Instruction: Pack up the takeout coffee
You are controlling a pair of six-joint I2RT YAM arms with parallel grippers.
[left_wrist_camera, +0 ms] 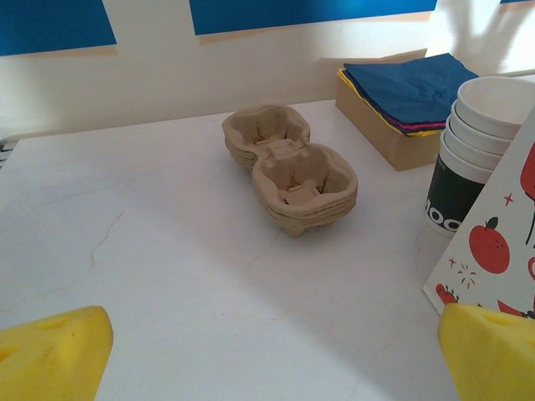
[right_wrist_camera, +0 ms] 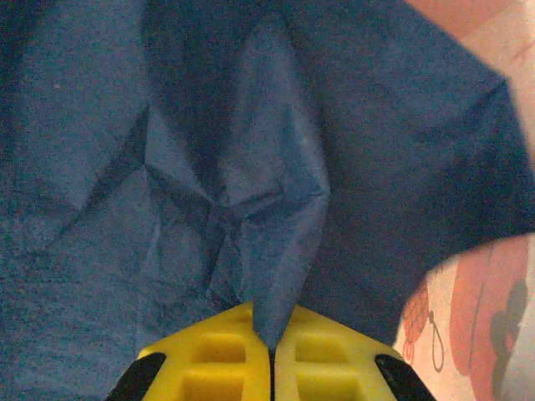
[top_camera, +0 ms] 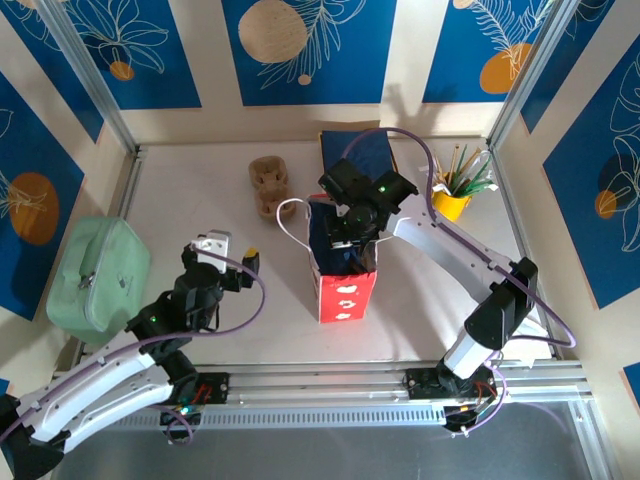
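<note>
The takeout coffee is out of view. A red and white paper bag [top_camera: 346, 292] stands open at mid-table; its printed side [left_wrist_camera: 501, 251] rises at the right of the left wrist view. My right gripper [top_camera: 346, 236] reaches down into the bag's mouth. It is shut [right_wrist_camera: 272, 338] on a crumpled blue napkin [right_wrist_camera: 251, 167] that spreads out below the yellow fingers [right_wrist_camera: 209, 359]. My left gripper [top_camera: 232, 252] hangs left of the bag, open [left_wrist_camera: 272, 359], with bare table between its yellow fingertips [left_wrist_camera: 54, 355].
A stack of brown pulp cup carriers [top_camera: 268, 186] [left_wrist_camera: 292, 171] lies at the back. A box of blue napkins [top_camera: 355, 150] [left_wrist_camera: 410, 88] and a stack of lidless white cups [left_wrist_camera: 481, 125] stand behind the bag. A green pouch [top_camera: 98, 275] lies far left, a yellow pot of sticks [top_camera: 455, 195] back right.
</note>
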